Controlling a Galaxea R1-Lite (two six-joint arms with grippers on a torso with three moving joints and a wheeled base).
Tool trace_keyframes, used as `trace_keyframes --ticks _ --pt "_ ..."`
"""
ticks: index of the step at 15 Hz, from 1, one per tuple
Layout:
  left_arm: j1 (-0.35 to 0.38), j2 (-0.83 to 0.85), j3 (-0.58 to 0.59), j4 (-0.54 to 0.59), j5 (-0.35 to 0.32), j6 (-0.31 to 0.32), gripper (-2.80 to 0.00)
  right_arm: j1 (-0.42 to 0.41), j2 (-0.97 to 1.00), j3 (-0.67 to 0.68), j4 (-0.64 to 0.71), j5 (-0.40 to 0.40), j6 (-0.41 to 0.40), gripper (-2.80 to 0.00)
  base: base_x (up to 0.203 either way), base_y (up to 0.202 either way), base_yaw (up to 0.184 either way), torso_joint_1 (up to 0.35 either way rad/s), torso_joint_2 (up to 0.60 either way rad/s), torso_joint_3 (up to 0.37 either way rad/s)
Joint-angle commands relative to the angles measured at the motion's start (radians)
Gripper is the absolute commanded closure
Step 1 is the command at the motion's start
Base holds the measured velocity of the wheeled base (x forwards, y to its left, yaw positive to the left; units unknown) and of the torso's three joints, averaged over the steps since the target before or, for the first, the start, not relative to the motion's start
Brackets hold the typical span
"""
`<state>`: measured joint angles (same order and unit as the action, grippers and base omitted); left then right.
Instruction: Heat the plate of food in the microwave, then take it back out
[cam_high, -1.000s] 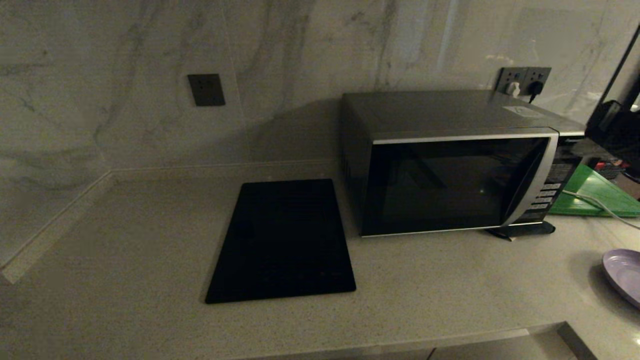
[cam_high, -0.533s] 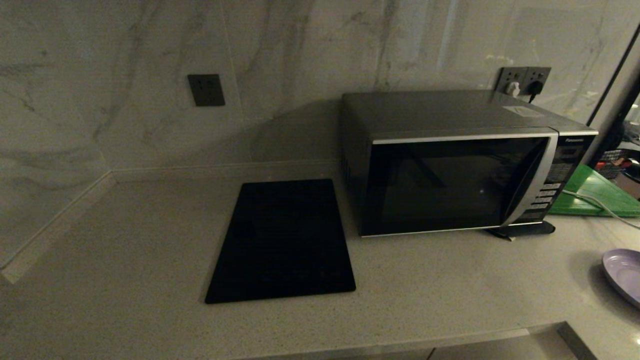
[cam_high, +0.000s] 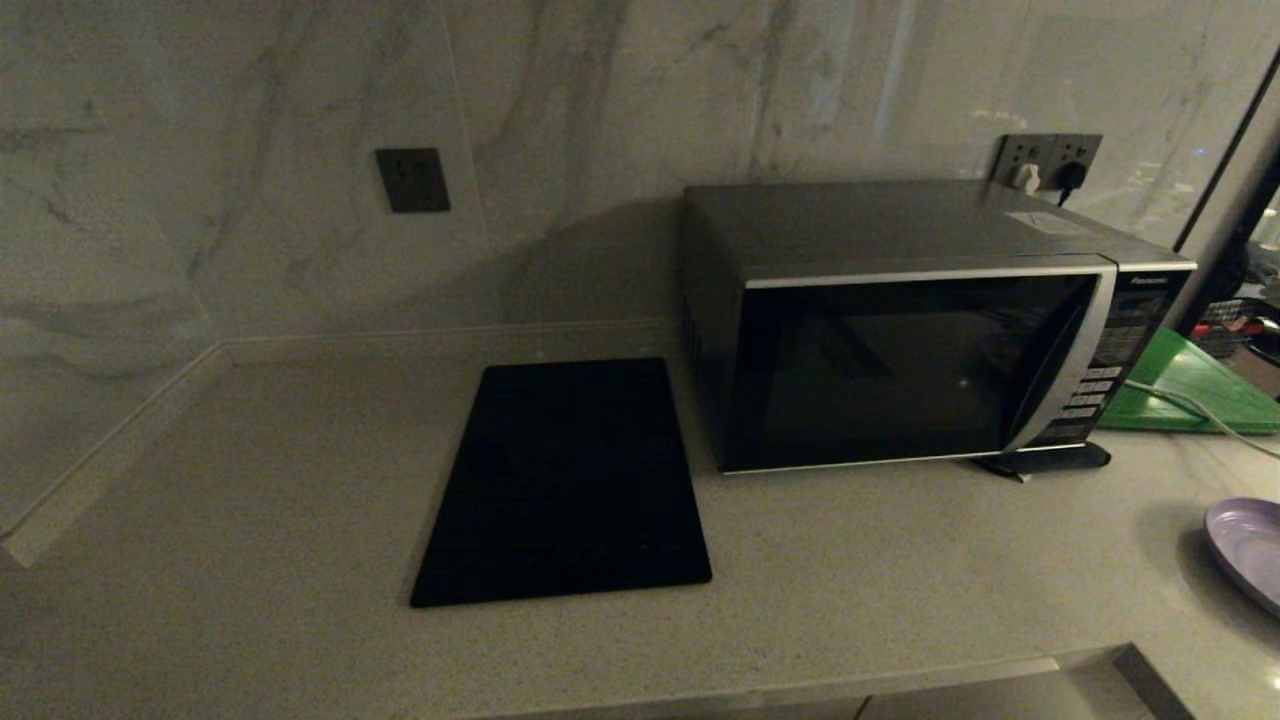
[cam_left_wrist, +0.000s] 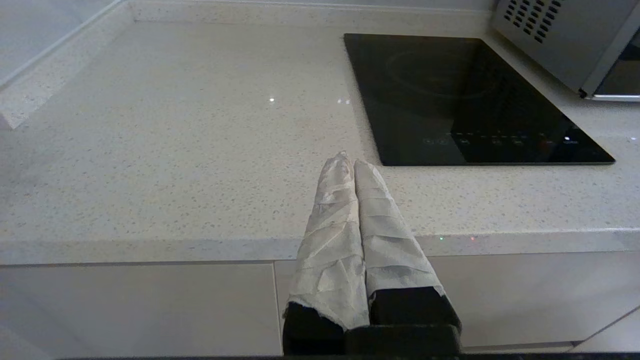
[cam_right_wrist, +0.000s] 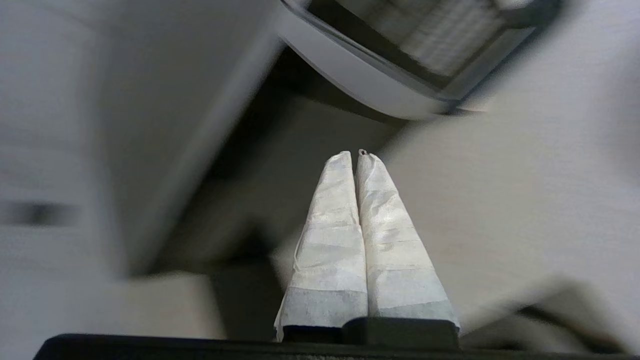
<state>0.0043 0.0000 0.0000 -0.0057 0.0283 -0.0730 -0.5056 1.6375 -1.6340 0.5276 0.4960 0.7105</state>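
The microwave (cam_high: 900, 370) stands at the back right of the counter with its dark glass door closed; one corner of it (cam_left_wrist: 565, 40) shows in the left wrist view. The lilac plate (cam_high: 1250, 550) lies at the counter's far right, cut off by the picture's edge, and no food shows on the part in view. Neither arm appears in the head view. My left gripper (cam_left_wrist: 349, 161) hangs shut and empty at the counter's front edge, in front of the cooktop. My right gripper (cam_right_wrist: 354, 155) is shut and empty too, before blurred pale surfaces.
A flat black cooktop (cam_high: 570, 480) lies left of the microwave. A green board (cam_high: 1190, 390) with a white cable (cam_high: 1190, 405) across it sits right of the microwave. Wall sockets (cam_high: 1045, 160) are behind it. The counter's front edge (cam_left_wrist: 200, 245) runs below the left gripper.
A dark arm that stood by the microwave's right side a second ago has left the head view to the right. The microwave, the plate and the cooktop have not moved.
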Motion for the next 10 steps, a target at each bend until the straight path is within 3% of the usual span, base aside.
trace_keyframes --ticks 1,7,10 --pt "0.000 0.002 0.000 0.000 0.001 -0.001 0.00 -0.010 0.094 0.031 -0.100 0.075 0.097 0.00 0.000 0.000 0.000 0.000 0.00 0.000" --pt "0.000 0.001 0.000 0.000 0.001 -0.001 0.00 -0.014 0.164 0.176 -0.244 0.146 0.109 0.00 0.000 0.000 0.000 0.000 0.00 0.000" --pt "0.000 0.002 0.000 0.000 0.001 -0.001 0.00 -0.052 0.176 0.125 -0.267 0.173 0.205 0.00 0.000 0.000 0.000 0.000 0.00 0.000"
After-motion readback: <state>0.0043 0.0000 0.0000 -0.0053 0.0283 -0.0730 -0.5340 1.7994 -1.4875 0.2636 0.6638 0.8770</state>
